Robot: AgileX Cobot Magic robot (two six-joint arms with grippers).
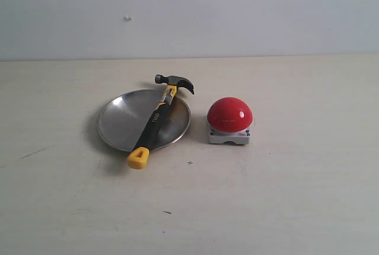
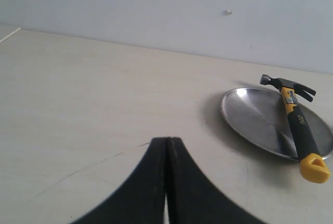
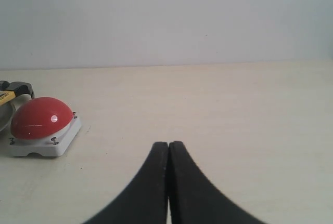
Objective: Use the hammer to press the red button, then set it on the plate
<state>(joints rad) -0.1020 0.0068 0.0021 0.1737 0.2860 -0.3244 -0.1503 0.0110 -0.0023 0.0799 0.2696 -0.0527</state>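
Hammer point(image 1: 157, 119) lay slanted across the plate point(image 1: 118, 122), left of centre, with its head past the far rim and its yellow loop over the near rim. Red button point(image 1: 229, 113) sat just right, not touching. Left gripper point(image 2: 167, 140) was clenched, empty and well apart from the plate. Right gripper point(image 3: 168, 143) was clenched and empty too. Probably nothing was in hand; pressing would need opened jaws at the handle. Pale scuffed table point(image 1: 284, 196), plain wall point(image 1: 237, 12).

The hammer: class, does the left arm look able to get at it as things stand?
Probably yes. The hammer lies exposed across the plate, with only bare table between it and the left gripper, whose jaws are shut and would need opening.
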